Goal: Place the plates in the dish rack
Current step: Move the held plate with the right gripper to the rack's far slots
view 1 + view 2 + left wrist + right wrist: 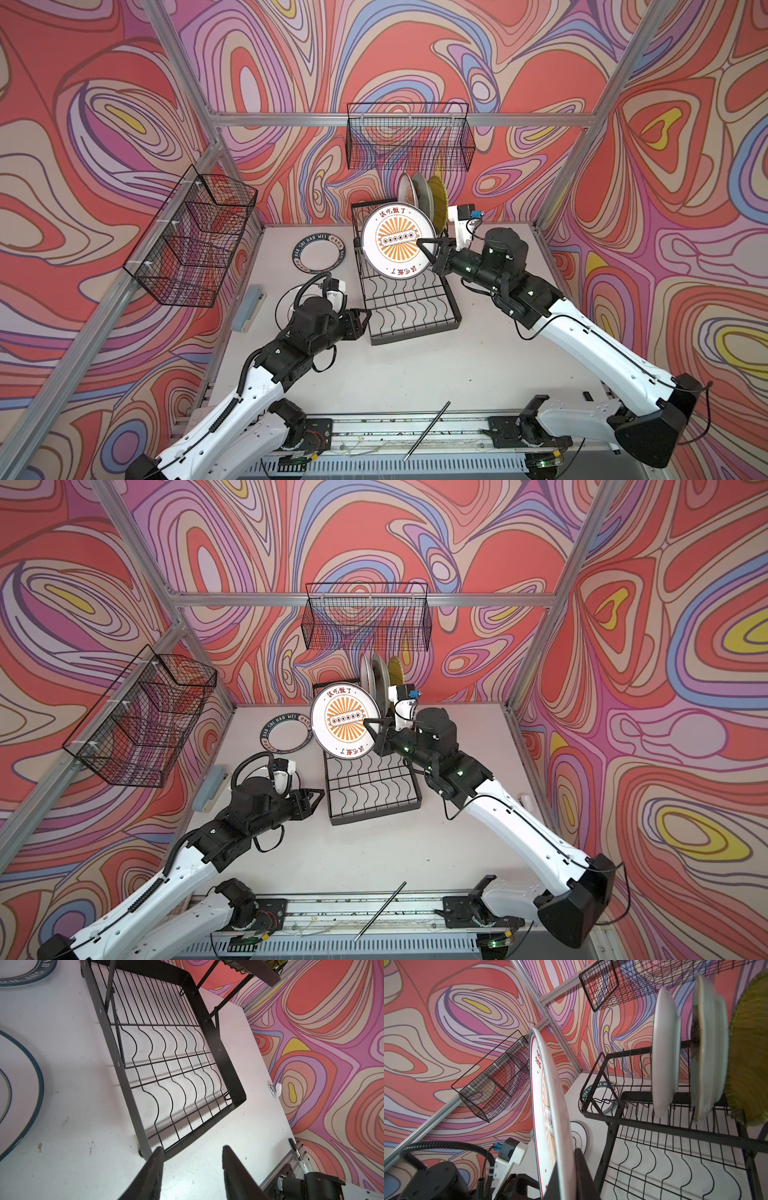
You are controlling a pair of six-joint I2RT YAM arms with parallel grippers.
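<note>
Three plates (424,193) upright in dish rack (415,334) upper tier; sunburst plate (390,245) clamped in right gripper (420,243) above rack; left gripper (192,1149) parted, empty, by rack corner.

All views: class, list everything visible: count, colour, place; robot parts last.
dish rack: one, black, table centre
sunburst plate: one, white-orange, held upright beside upper tier
standing plates: three, white, green, yellow, upper tier
lettered plate: one, black-rimmed, flat, left of rack
ringed plate: one, white, flat, left of rack
mesh baskets: two, black, hung left and behind
oblong object: one, pale blue, left edge
rod: one, metal, front edge
left gripper: open, by rack corner
right gripper: shut on sunburst plate
</note>
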